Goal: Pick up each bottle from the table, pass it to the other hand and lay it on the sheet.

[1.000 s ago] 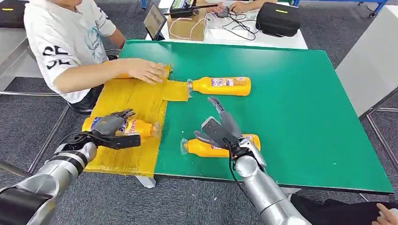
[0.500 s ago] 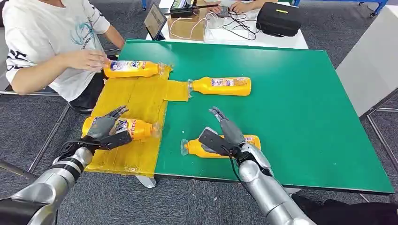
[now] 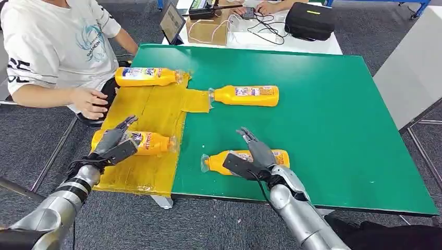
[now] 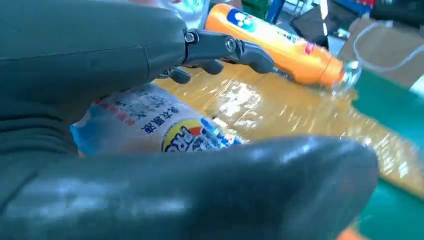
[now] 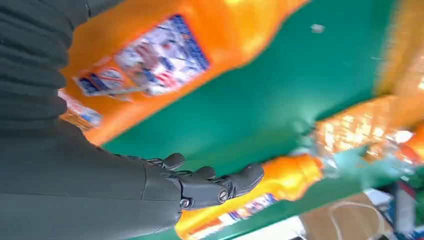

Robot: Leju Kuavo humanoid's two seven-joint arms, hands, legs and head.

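The right hand (image 3: 254, 156) hangs over the nearest bottle (image 3: 245, 162), which lies on its side on the green table (image 3: 339, 114) close to the near edge, cap toward the yellow sheet (image 3: 151, 112). Its fingers are spread and hold nothing; whether they touch the bottle cannot be told. The bottle is round and could roll toward the near edge if the fingers push it sideways instead of closing round it.

The left hand (image 3: 115, 143) is also open, fingers apart above a second bottle (image 3: 148, 142) lying on the sheet near its near corner. A careless brush from it could nudge that bottle off the sheet's edge.

A third bottle (image 3: 147, 76) lies at the sheet's far edge and a fourth bottle (image 3: 245, 96) on the table just beside the sheet's far corner. A person's hand (image 3: 91, 101) rests near the sheet and could get in the way of a handover.

The wrist views are blurred, and the right palm hides the middle of the nearest bottle.
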